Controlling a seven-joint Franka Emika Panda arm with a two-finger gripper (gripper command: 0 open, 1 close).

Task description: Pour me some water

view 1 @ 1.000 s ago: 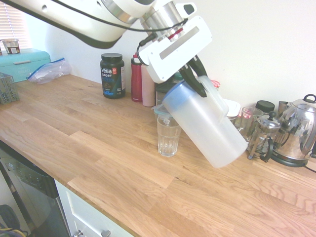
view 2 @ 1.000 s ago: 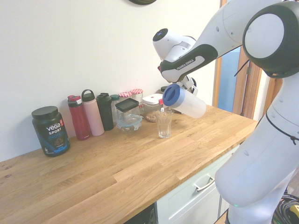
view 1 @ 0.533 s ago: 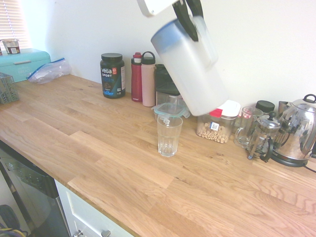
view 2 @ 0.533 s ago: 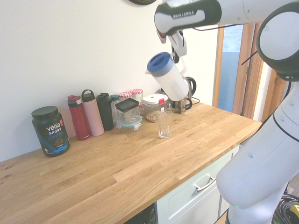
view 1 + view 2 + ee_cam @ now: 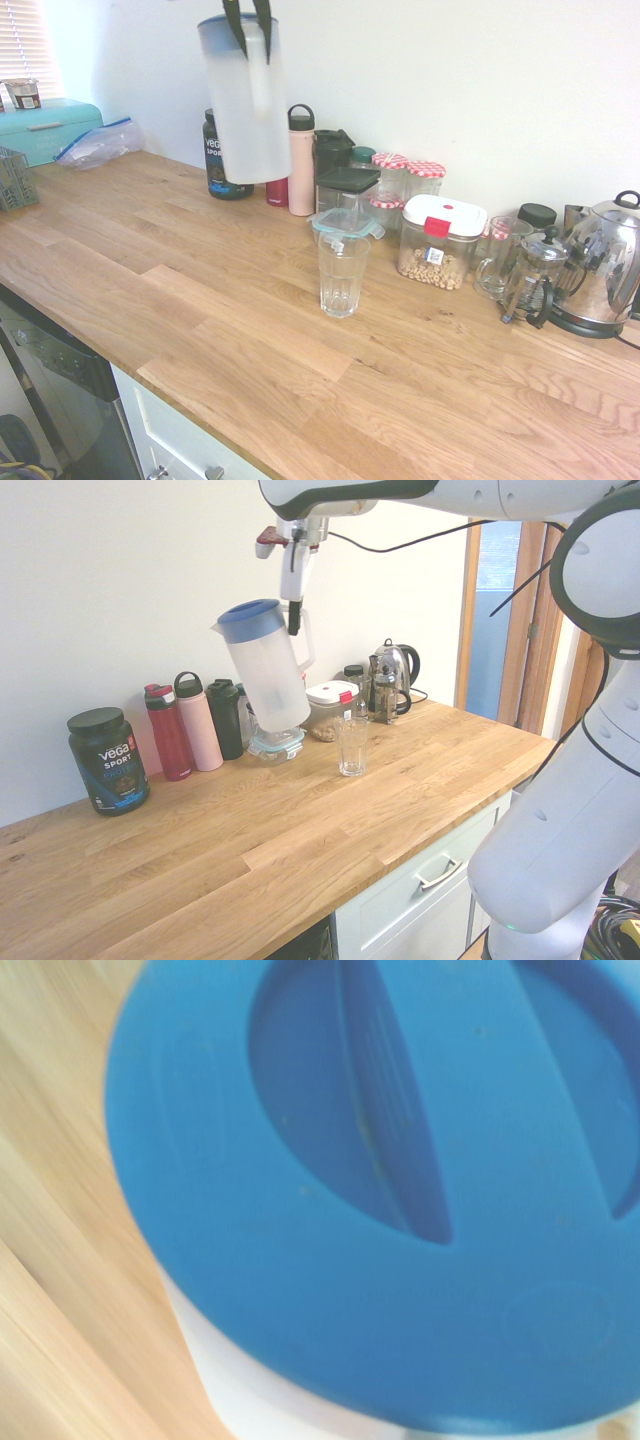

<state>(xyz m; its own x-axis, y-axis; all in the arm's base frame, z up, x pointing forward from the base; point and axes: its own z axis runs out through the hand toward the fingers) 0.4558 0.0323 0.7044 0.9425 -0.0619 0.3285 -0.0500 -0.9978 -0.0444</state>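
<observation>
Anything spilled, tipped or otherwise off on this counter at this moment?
Nothing spilled or knocked over. The gripper holds the blue-lidded pitcher by its handle, in the air and slightly tilted, off to one side of the glass, which stands upright on the dry wooden counter.

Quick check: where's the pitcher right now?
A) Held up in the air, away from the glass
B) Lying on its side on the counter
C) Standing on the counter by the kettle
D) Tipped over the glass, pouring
A: the gripper holds the pitcher by its handle, clear of the counter and off to one side of the glass.
</observation>
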